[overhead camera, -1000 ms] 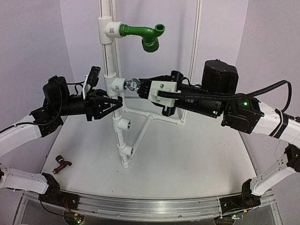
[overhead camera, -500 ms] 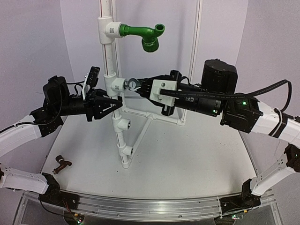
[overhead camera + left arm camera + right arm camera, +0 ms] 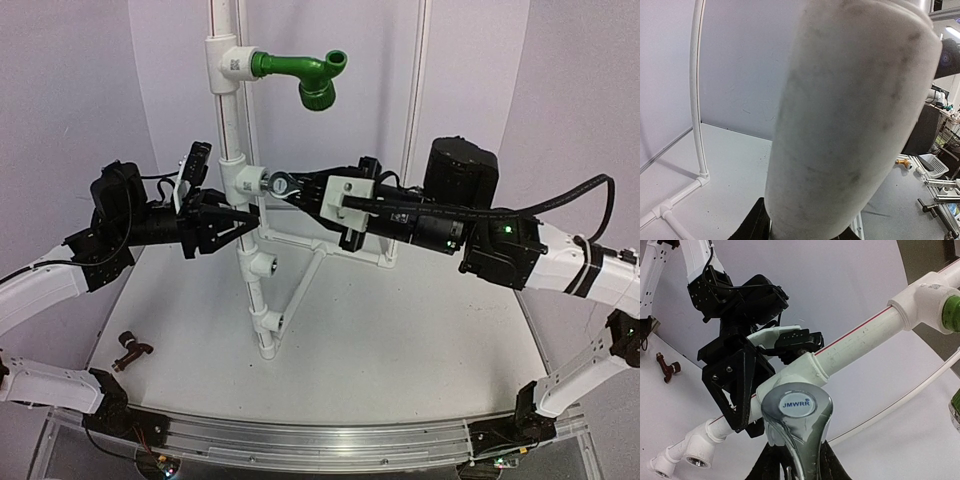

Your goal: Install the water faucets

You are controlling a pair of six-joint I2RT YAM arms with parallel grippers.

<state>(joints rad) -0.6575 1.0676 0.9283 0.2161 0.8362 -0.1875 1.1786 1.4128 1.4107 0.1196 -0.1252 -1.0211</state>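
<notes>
Chrome tap (image 3: 283, 183) at middle fitting (image 3: 245, 180).
Clamped on it, right end effector (image 3: 303, 188) has advanced; left end effector (image 3: 246, 218) grips pipe (image 3: 232, 130). Threading likely next; brown tap (image 3: 130, 350) waits, near-left corner.

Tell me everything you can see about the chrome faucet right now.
The chrome faucet is shiny, mirror-like metal with a round cap reading JMWRR. The right gripper holds it roughly level, its end at a tee fitting on the upright white pipe. Whether it is threaded in cannot be told.
</notes>
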